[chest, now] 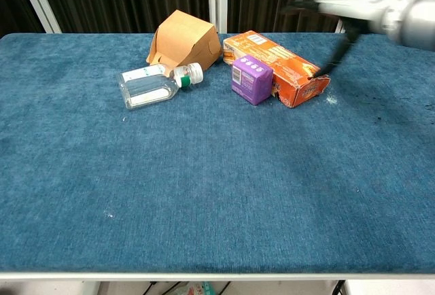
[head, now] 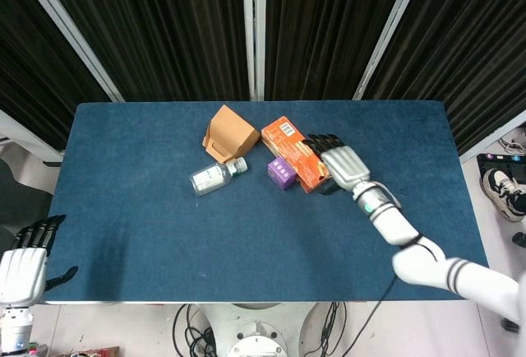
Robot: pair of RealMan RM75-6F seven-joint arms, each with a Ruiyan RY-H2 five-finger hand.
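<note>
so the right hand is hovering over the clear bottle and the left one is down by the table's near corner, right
Not quite. The right hand is over the orange box, not the clear bottle, which lies apart to the left beside the tan carton. The head view shows this. The left hand is indeed by the table's near corner.

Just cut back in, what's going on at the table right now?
The right hand is over the orange box with its fingers spread, holding nothing; contact can't be confirmed. The purple box, clear bottle and tan carton lie untouched beside it. The left hand sits open off the table's near-left corner.
</note>
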